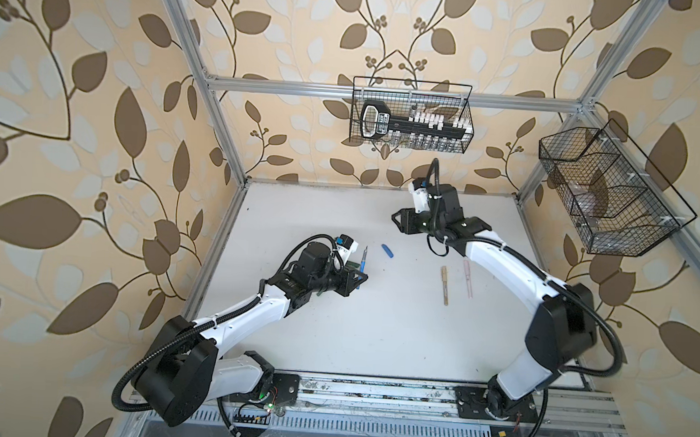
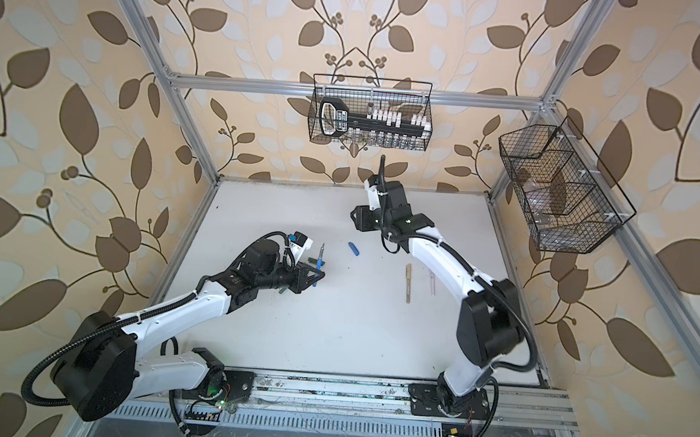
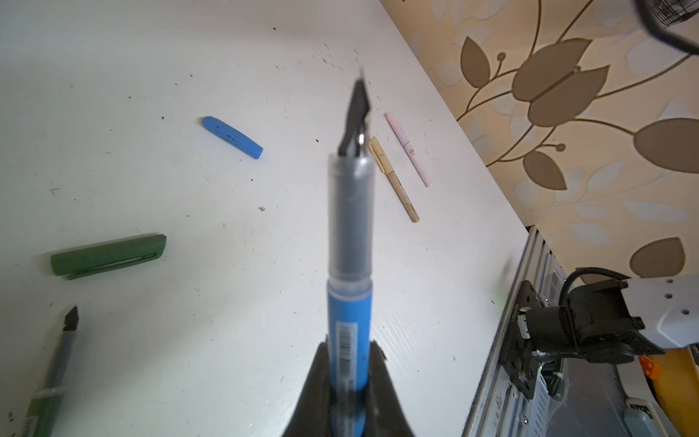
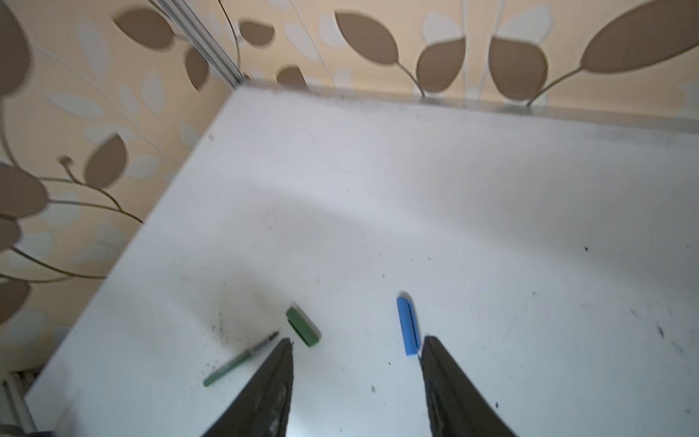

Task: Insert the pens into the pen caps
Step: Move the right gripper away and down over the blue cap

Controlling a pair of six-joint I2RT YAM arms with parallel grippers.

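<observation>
Two pincers show two different states. The left pincer (image 3: 348,353) is clamped on the barcode-labelled barrel of an uncapped blue pen (image 3: 350,299). Only the left wrist view shows this grip, with the clear grey neck and dark pointed tip running away from the fingers (image 3: 317,382). In both top views the same pen (image 1: 365,257) (image 2: 322,254) is only a thin stick crossing the pincer's end, tip toward the far wall. The left arm (image 1: 251,305) stretches low from its near-left base toward the middle of the white table (image 1: 374,333).

The right pincer (image 4: 358,340) stands with its jaws wide apart and nothing between them, which is plain in the right wrist view. From above it (image 1: 396,222) reads as a dark block. The right arm (image 1: 504,262) arches up from its near-right base, forearm raised, with the pincer over the table's far half, aimed left and downward.

The short blue plastic cap (image 1: 388,251) (image 4: 407,325) lies flat between the two pincers, touching neither. In the right wrist view it sits just beside one fingertip (image 4: 435,363).

The dark green cap (image 3: 109,255) and the uncapped green pen (image 3: 56,363) lie near the left pincer. They are clear in both wrist views but mostly hidden by that arm from above. Farther right, the capped tan pen (image 1: 445,285) and the capped pale pink pen (image 1: 467,281) lie side by side, and the pink one's far end meets the right forearm.
</observation>
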